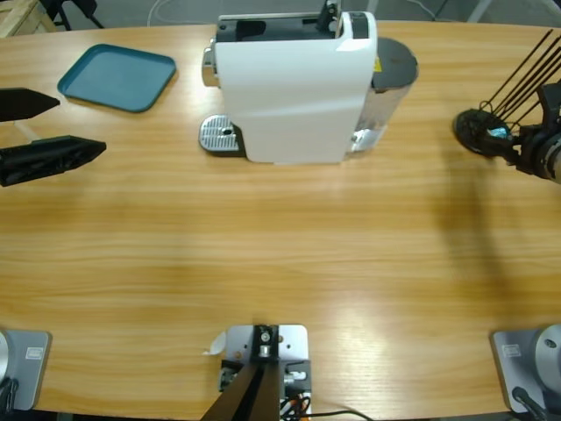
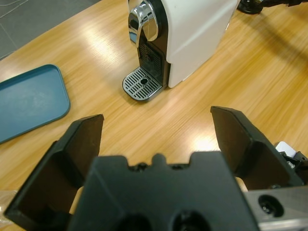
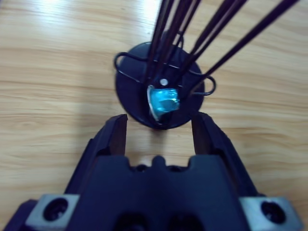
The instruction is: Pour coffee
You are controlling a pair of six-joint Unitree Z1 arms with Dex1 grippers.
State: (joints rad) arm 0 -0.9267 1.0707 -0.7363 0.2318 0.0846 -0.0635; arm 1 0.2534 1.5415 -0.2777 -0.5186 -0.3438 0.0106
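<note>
Right gripper (image 3: 159, 126) agape, one blue capsule (image 3: 163, 101), one tray (image 1: 117, 77)

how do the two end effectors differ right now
The left end effector has its jaws spread wide over bare table, facing the white coffee machine; the right end effector has its jaws narrower.
The left has nothing at its jaws; the right sits just short of the black wire rack holding a blue capsule.
Both are open and holding nothing.
</note>
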